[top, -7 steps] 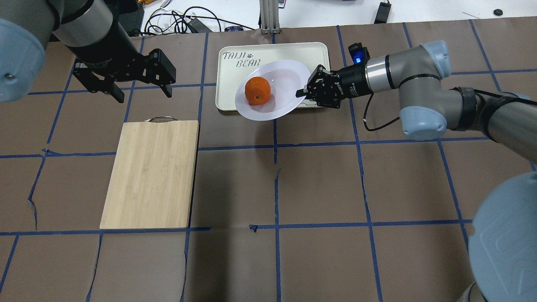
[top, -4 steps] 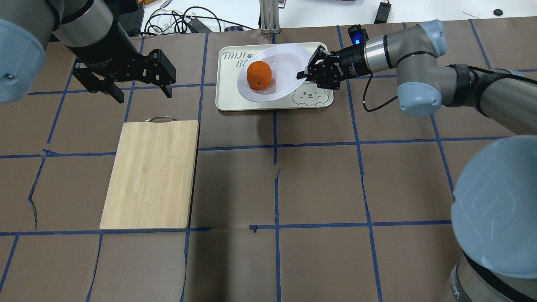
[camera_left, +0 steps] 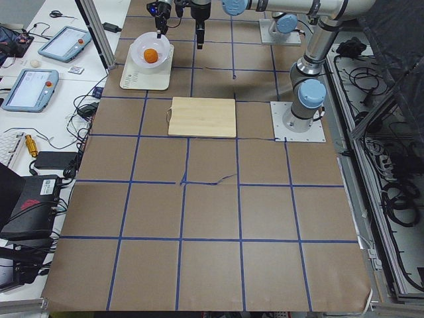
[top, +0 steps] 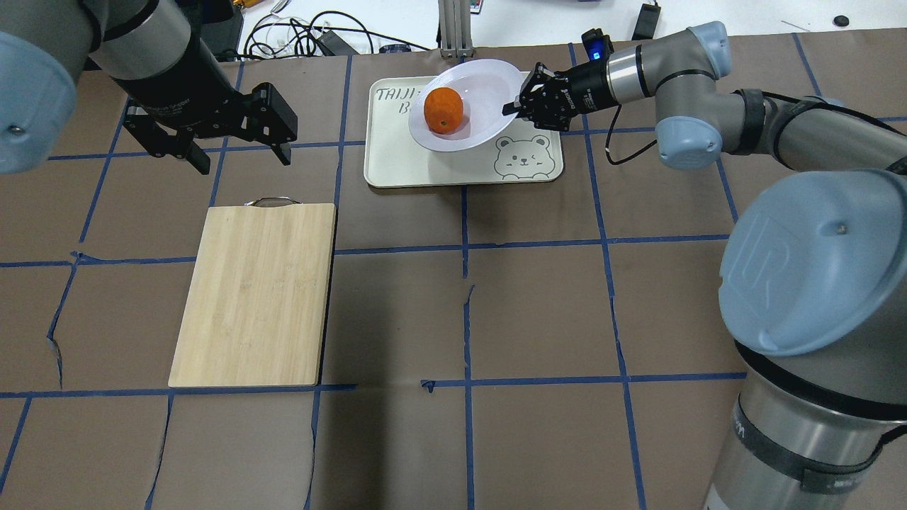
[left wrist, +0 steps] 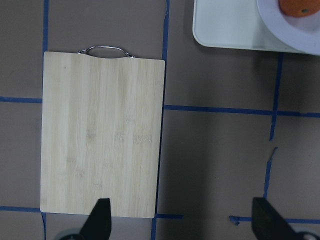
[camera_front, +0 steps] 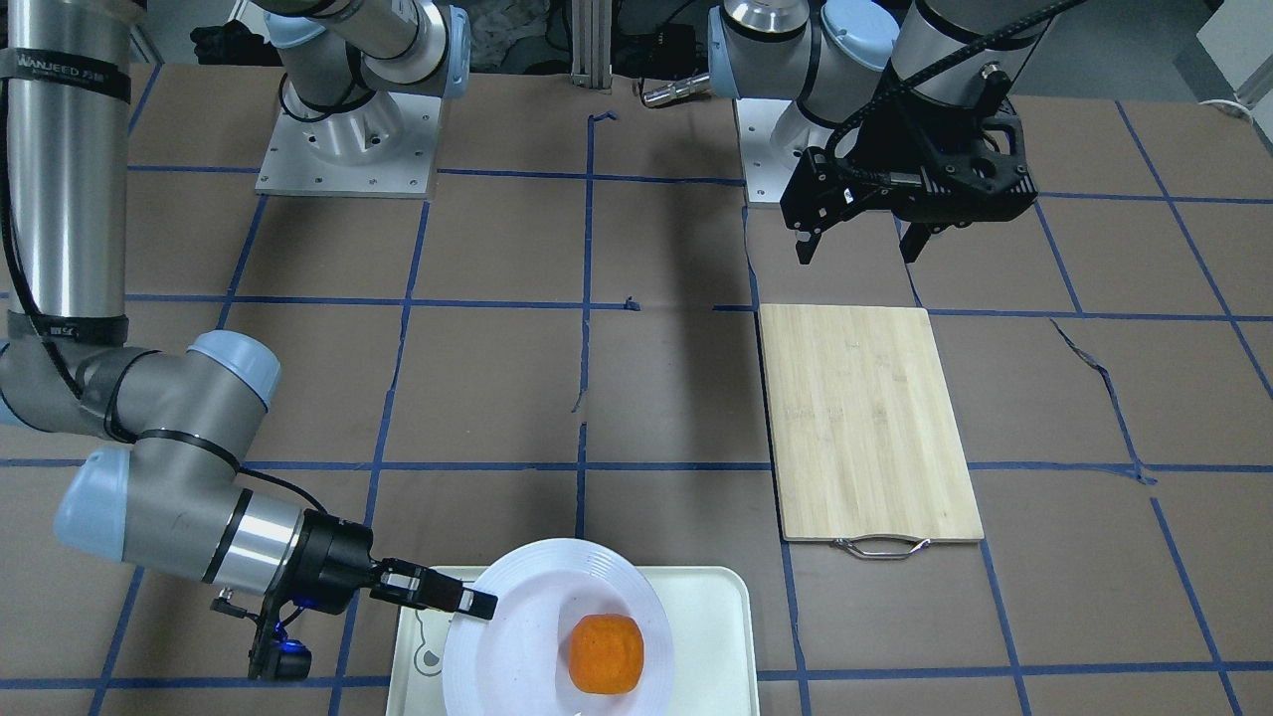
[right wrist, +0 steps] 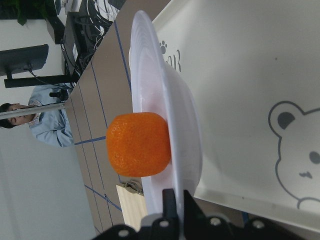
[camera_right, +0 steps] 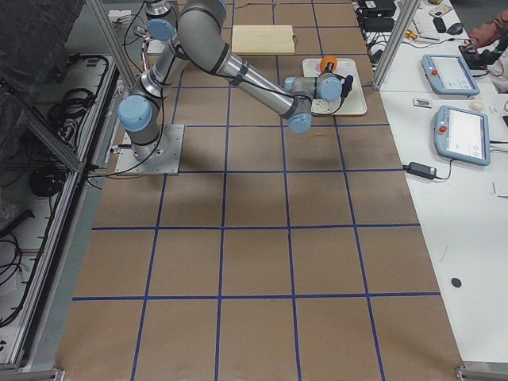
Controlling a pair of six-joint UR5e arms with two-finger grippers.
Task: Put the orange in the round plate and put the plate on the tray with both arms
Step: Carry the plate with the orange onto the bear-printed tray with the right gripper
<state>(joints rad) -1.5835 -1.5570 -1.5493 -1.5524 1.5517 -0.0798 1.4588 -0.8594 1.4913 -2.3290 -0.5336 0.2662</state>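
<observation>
The orange [top: 443, 110] lies in the white round plate [top: 485, 106]. My right gripper [top: 509, 108] is shut on the plate's right rim and holds it over the far half of the pale tray [top: 425, 168]. The wrist view shows the orange [right wrist: 139, 144] resting against the plate [right wrist: 176, 115], with the tray [right wrist: 240, 75] behind and the two fingers clamped on the rim. From the front, the right gripper [camera_front: 482, 605] grips the plate [camera_front: 517, 622] beside the orange [camera_front: 606, 652]. My left gripper [top: 243, 161] hangs open and empty left of the tray, above the table.
A bamboo cutting board [top: 255, 294] with a metal handle lies under and in front of the left gripper. Cables [top: 312, 35] run behind the table's far edge. A person [right wrist: 30, 120] sits beyond the table. Tablets [camera_right: 448, 73] lie on the side bench.
The right gripper has carried the plate with the orange away from the robot, farther over the tray, and the bear face now shows. The left arm has stayed still.
</observation>
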